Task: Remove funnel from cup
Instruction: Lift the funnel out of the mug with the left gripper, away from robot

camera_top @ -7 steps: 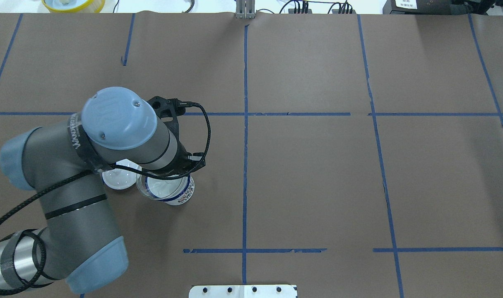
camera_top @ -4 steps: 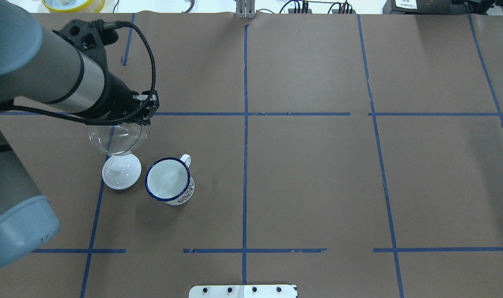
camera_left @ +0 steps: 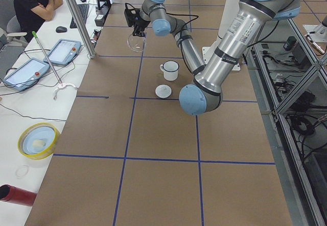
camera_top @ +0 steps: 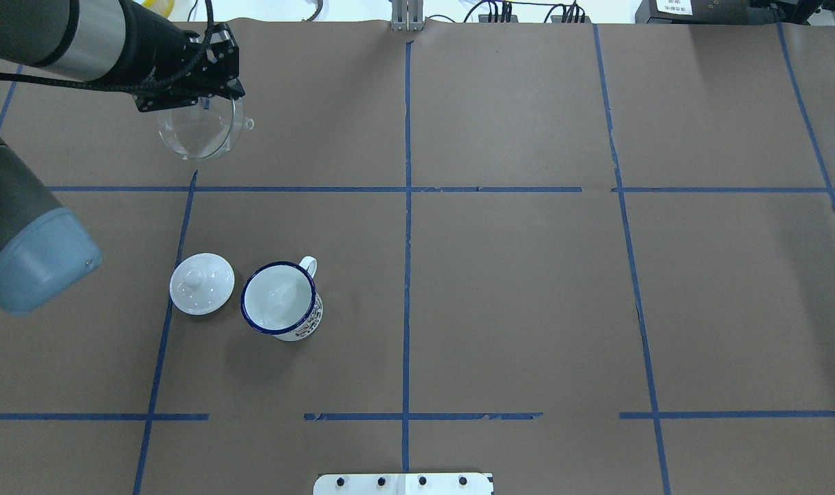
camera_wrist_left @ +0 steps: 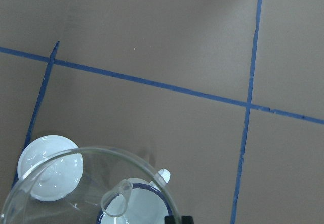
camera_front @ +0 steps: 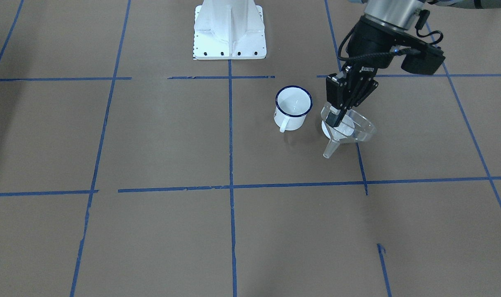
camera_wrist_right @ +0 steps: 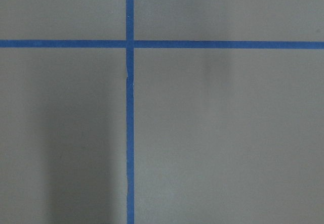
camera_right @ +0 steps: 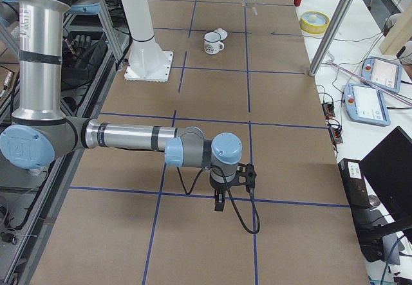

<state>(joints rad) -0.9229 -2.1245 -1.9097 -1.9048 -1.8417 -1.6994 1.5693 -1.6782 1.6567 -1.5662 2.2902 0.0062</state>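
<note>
My left gripper [camera_top: 214, 96] is shut on the rim of the clear funnel [camera_top: 198, 130] and holds it in the air over the far left of the table. The funnel [camera_front: 351, 130] hangs tilted, spout down and clear of the table. The white mug with a dark blue rim [camera_top: 280, 299] stands upright and empty, well apart from the funnel. It also shows in the front view [camera_front: 293, 105]. The left wrist view looks through the funnel [camera_wrist_left: 91, 183] at the mug [camera_wrist_left: 147, 204]. My right gripper [camera_right: 219, 201] hovers over the table's other end, open and empty.
A white knobbed lid [camera_top: 201, 283] lies just left of the mug. The robot's white base plate [camera_front: 229, 29] sits at the near table edge. A yellow-rimmed bowl [camera_left: 38, 139] and tablets [camera_left: 61, 51] lie on the side bench, where an operator [camera_left: 33, 1] sits.
The left gripper lifted the funnel out of the mug and has carried it away toward the far left of the table. The mug and lid have not moved.
</note>
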